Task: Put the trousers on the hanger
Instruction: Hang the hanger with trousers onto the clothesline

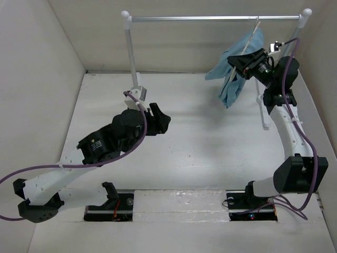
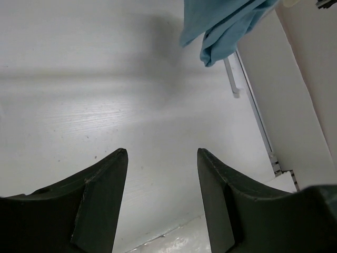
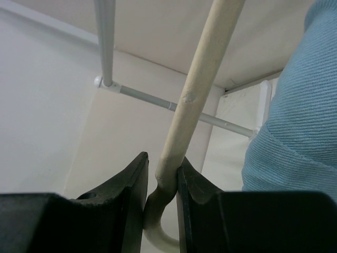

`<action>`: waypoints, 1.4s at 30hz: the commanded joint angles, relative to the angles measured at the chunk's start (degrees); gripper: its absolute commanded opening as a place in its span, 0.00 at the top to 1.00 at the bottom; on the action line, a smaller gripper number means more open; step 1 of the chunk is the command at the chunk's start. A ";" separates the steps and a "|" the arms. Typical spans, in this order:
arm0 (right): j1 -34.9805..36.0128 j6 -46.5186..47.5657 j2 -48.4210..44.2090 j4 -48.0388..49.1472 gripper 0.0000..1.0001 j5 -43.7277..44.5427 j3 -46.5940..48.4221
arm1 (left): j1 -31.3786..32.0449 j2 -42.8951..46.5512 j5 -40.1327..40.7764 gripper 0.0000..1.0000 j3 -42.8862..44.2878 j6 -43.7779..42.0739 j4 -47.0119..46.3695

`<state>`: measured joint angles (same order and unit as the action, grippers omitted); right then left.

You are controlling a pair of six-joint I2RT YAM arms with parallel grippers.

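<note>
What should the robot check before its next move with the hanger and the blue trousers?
1. Right gripper clamped on the hanger: ok.
2. Trousers draped on the hanger: ok.
3. Hanger's hook over the rail: cannot tell.
4. Left gripper open and empty: ok.
5. Left gripper away from the trousers: ok.

A matte white table (image 1: 210, 142) with faint wood grain is boxed in by plain cream walls (image 1: 37, 79) on the left, back and right. A clothes rail (image 1: 210, 18) stands along the far side, its silver bar on white posts (image 1: 130, 52). The light is soft and even.
</note>
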<state>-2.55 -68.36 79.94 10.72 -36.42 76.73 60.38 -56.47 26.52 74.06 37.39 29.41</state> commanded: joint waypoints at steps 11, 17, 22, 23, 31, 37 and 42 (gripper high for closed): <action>-6.23 -0.46 1.88 22.67 1.00 -3.48 9.40 | 0.09 -3.47 -2.53 0.49 -0.94 -1.35 -4.54; -7.91 -2.22 7.24 25.31 1.00 -5.32 11.86 | 0.09 -5.32 -2.79 0.49 0.73 -2.14 -4.89; -10.01 -3.89 8.91 27.78 1.00 -5.50 11.69 | 0.09 -6.55 -2.97 0.49 1.17 -2.23 -5.24; -10.02 -4.06 9.09 28.12 1.00 -5.67 11.86 | 0.09 -6.90 -3.06 0.49 1.17 -2.14 -5.50; -14.58 -7.31 10.06 31.82 1.00 -6.90 10.11 | 0.09 -8.83 -3.50 0.49 1.61 -2.05 -6.03; -16.87 -7.32 9.18 32.43 1.00 -7.43 5.81 | 0.09 -9.54 -3.85 0.49 1.79 -1.70 -6.73; -18.02 -6.09 8.92 30.07 0.64 -9.53 3.69 | 0.09 -9.54 -3.50 0.48 1.70 -1.00 -6.65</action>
<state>-19.92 -78.30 92.40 29.15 -44.01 79.66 60.38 -66.30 22.79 73.32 36.07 24.97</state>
